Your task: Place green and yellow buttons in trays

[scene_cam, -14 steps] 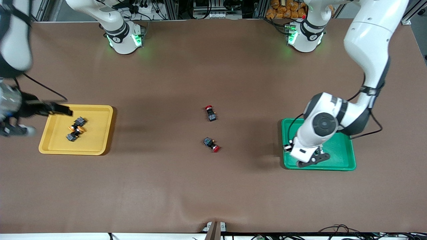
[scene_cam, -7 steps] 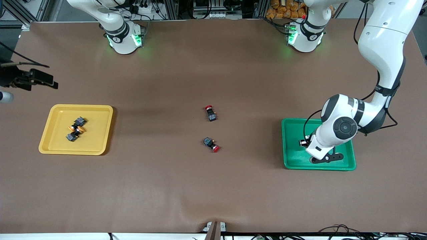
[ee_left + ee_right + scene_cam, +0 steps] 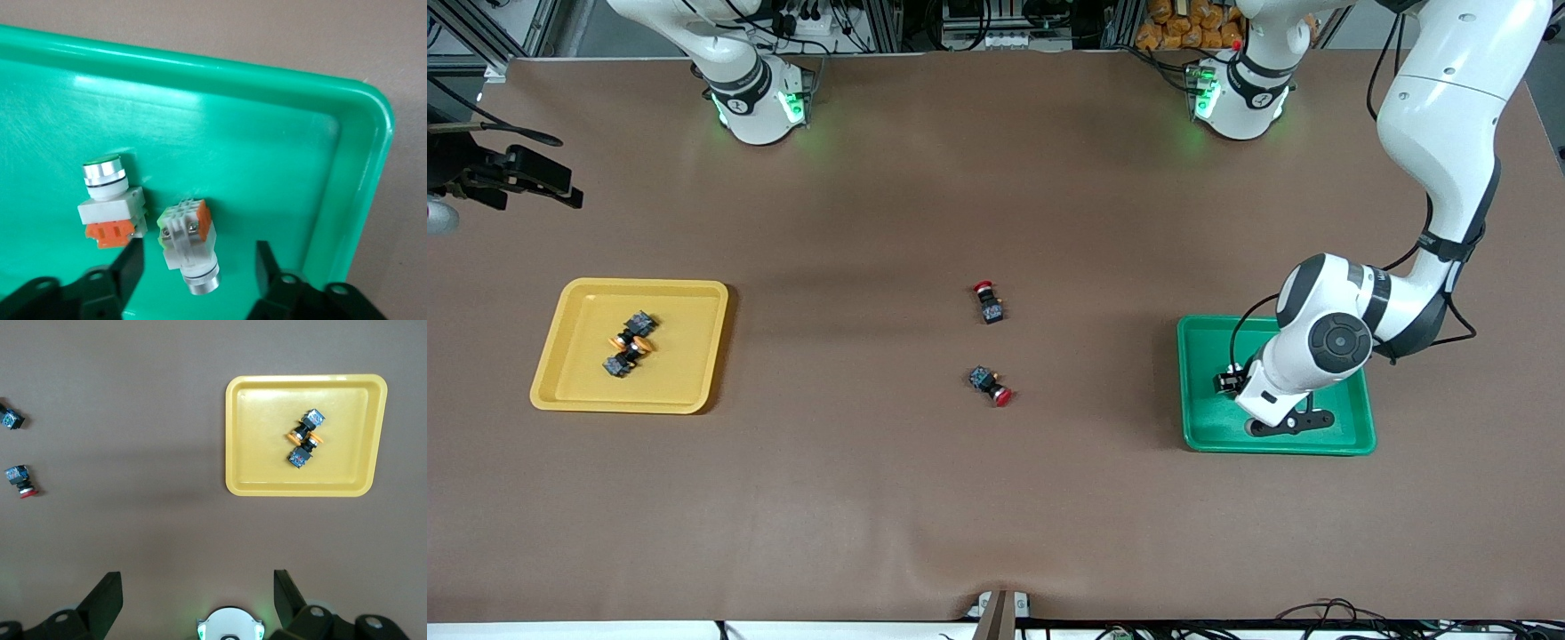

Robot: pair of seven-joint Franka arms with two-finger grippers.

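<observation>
2 green buttons (image 3: 190, 243) are lain in the green tray (image 3: 347, 200) beneath the released left gripper (image 3: 195, 267); the right gripper (image 3: 198, 597) is held spread.

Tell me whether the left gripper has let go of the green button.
Released. In the left wrist view the left gripper has its fingers spread apart, and the green button lies on its side between them in the green tray.
</observation>
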